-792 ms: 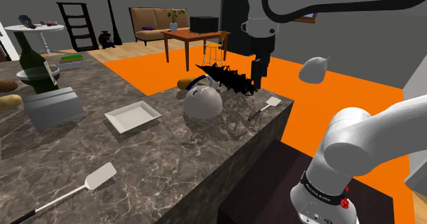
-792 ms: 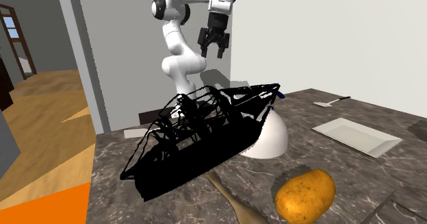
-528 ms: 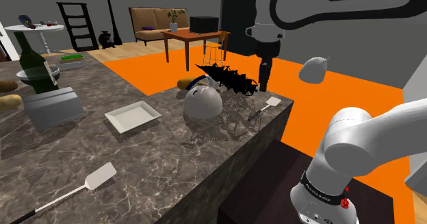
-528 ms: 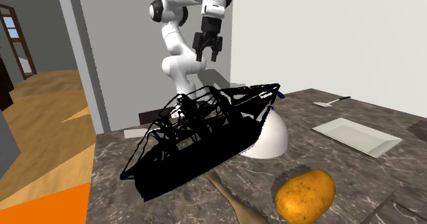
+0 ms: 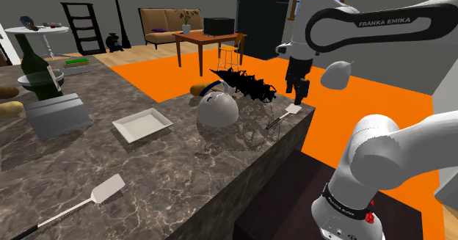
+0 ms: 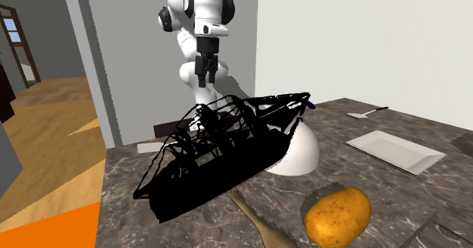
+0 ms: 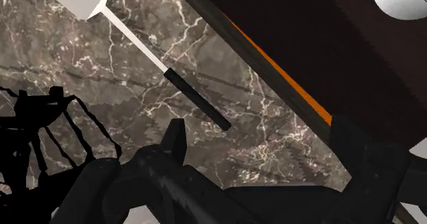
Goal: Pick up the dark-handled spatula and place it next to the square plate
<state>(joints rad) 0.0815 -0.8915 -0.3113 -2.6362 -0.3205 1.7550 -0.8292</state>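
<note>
The dark-handled spatula (image 5: 285, 115) lies at the counter's corner on the shoulder view's right, white blade toward the edge. In the wrist view its thin white shaft and black handle (image 7: 199, 101) lie on the marble just ahead of my fingers. My gripper (image 5: 299, 93) hangs open above the end of the black handle, holding nothing. It also shows above the black wire rack as gripper (image 6: 206, 75), and with its fingers apart as gripper (image 7: 263, 154). The white square plate (image 5: 142, 123) sits mid-counter, well off to the shoulder view's left, plate (image 6: 394, 149).
A black wire rack (image 5: 242, 83) and a white dome (image 5: 217, 110) stand between spatula and plate. A second spatula (image 5: 105, 189) lies near the front edge. A grey box (image 5: 57, 114) and a bottle (image 5: 33, 64) stand far left. A potato (image 6: 337, 215) lies near the rack.
The arm has swung toward the shoulder view's right and come lower, from over the rack to over the spatula's handle end. The hand has turned about its axis. The fingers stay apart.
</note>
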